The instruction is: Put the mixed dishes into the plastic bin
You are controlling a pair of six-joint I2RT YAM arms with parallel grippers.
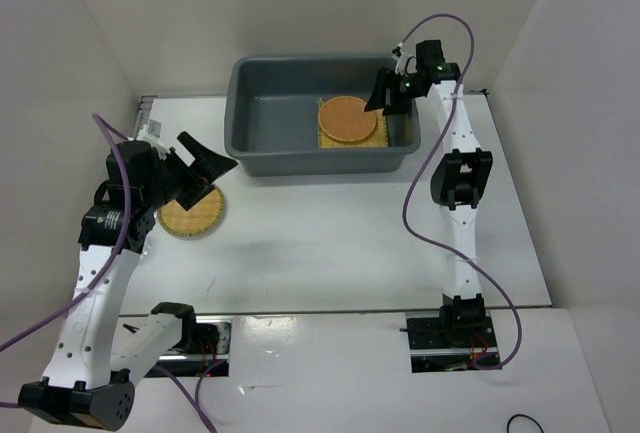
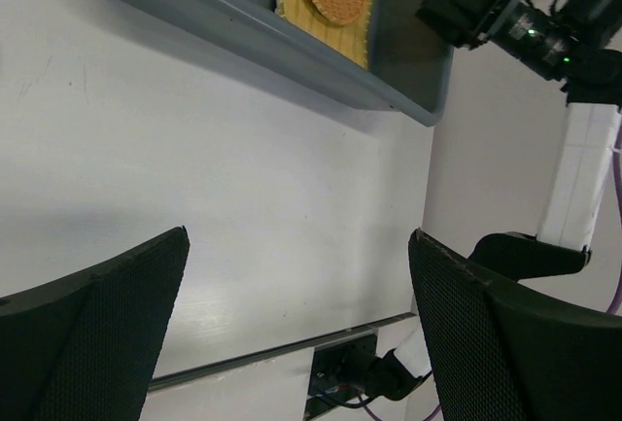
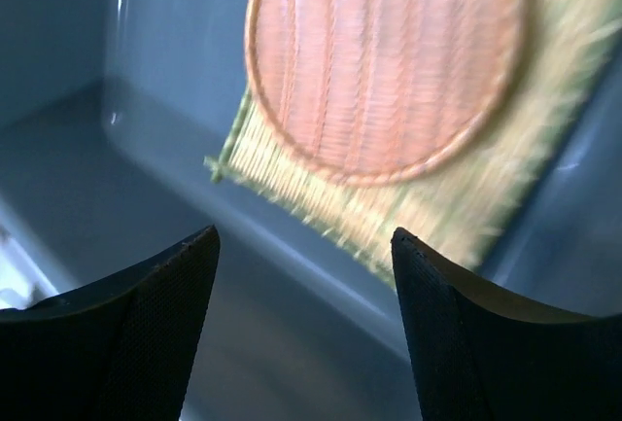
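Here the bench (image 1: 330, 243) is a plain white surface, boxed in by white walls (image 1: 300, 3) on the left, the right and the far side. Purple cables (image 1: 420, 193) loop off both arms.

The left hand (image 1: 200, 175) has its jaws spread wide, and its own camera shows nothing between the two dark fingers (image 2: 97, 333), only bare bench. A round woven tan disc (image 1: 192, 215) lies flat on the bench just under and behind this hand, on the side nearer the arm's base. From overhead the fingers overlap the disc's far edge, but they do not touch it. The plastic bin (image 1: 300, 60) stands well ahead of this hand, across open bench, with its near wall (image 2: 243, 32) facing the fingers.

The right hand (image 1: 390, 98) hangs over the right end of the bin, pointing down into it. Its jaws are also wide apart and they grip nothing, with the fingers (image 3: 126, 333) clear of the contents. Directly below and ahead of them lies the square yellow woven mat (image 3: 428, 217), flat on the bin's floor near the right wall. A round orange woven disc (image 3: 389, 61) rests on top of the mat, covering most of it. The rest of the bin's floor (image 1: 270, 113), off to this hand's left, is grey plastic.

Small green lights (image 1: 408, 81) glow on the right wrist.
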